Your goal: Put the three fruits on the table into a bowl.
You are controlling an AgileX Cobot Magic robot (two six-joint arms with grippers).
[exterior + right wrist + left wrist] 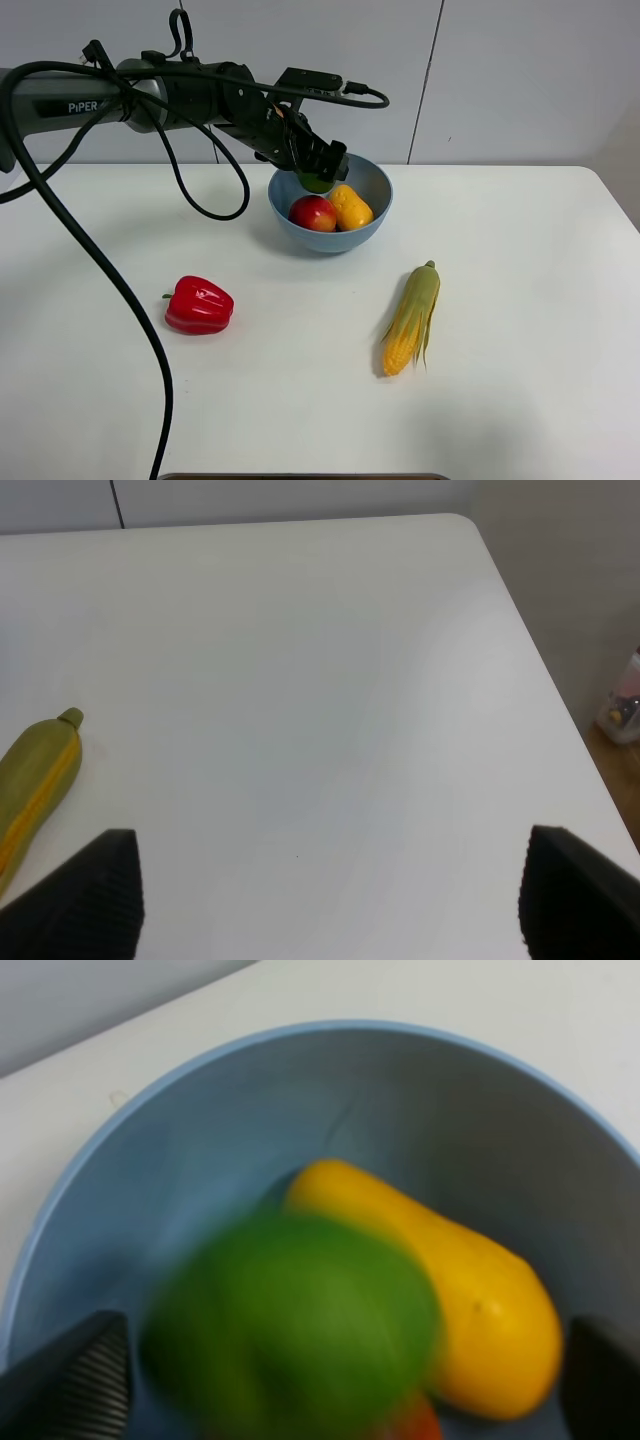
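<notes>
1. Here, on the left part of the white worktop [120, 400], a lobed red bell pepper [199, 305] lies alone, well apart from the bowl.
2. The left arm reaches from the left edge over the worktop, and the left tool [322, 165] hangs above the far rim of the light-blue bowl [372, 182].
3. In the left wrist view the fingers [75, 1385] of this tool stand wide apart, and the green lime [290, 1325] appears blurred between them; the fingers do not touch it, so it seems free of the grip. In the high view the lime [316, 182] shows just under the tool, within the rim of the bowl.
4. Inside the bowl the red fruit [312, 213] and the yellow-orange oblong fruit [350, 207] lie side by side, touching each other.
5. To the right of the bowl, nearer to the front, a corn cob [411, 320] with green husk lies on the worktop.
6. The right tool [330, 900] is seen only in its wrist view: the fingers are spread wide, nothing is between them, and bare worktop is below, with the tip of the corn cob at one side.
</notes>
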